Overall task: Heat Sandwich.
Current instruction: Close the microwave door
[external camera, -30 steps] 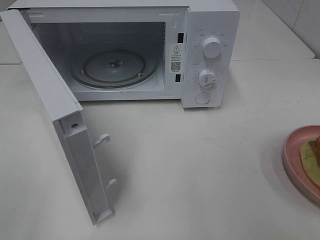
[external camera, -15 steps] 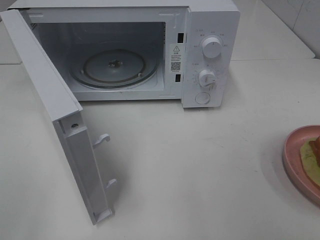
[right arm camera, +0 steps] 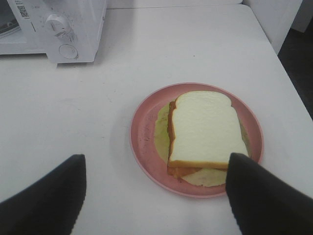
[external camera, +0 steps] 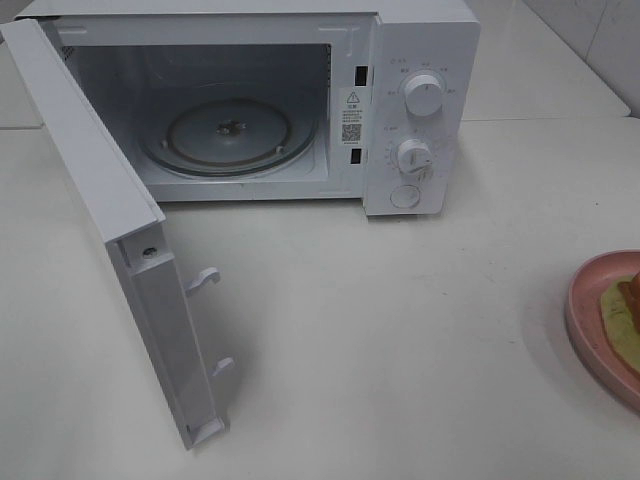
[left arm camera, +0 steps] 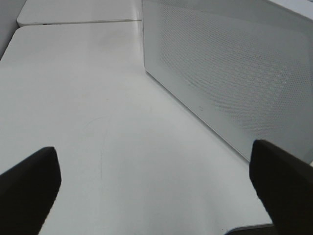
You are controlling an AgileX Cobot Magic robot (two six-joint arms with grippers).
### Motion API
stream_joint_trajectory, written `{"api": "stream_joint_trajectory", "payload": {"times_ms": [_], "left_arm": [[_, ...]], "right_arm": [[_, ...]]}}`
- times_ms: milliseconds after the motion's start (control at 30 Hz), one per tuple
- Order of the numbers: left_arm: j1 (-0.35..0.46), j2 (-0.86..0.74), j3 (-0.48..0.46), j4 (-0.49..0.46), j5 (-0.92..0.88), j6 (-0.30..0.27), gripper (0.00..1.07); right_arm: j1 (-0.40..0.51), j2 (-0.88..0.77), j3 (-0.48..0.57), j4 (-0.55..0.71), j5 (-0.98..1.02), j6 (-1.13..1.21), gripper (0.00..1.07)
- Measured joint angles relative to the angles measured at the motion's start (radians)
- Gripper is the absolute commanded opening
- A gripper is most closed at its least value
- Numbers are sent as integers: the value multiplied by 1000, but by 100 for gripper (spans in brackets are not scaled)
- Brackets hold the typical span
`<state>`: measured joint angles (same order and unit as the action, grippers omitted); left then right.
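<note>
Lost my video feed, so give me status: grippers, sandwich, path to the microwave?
Left gripper open, empty, beside the microwave door. Right gripper open, above the sandwich on its pink plate. Microwave open, turntable bare, table between unobstructed.

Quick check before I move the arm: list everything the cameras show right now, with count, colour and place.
microwave: one, white, back of table, door swung open
turntable: one, clear glass, inside the oven, bare
plate: one, pink, table's right edge
sandwich: one, white bread with orange-brown crust, on the plate
table: white
left end effector: black fingers, open, beside the door
right end effector: black fingers, open, near the plate
</note>
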<state>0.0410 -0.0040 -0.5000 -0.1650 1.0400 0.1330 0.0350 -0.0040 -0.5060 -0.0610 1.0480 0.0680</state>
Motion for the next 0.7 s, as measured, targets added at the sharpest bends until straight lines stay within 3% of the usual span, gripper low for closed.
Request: {"api": "stream_joint_trajectory", "payload": {"times_ms": [700], "left_arm": [[0, 0, 0, 0, 0, 0, 101]], "right_arm": [[0, 0, 0, 0, 0, 0, 76]]}}
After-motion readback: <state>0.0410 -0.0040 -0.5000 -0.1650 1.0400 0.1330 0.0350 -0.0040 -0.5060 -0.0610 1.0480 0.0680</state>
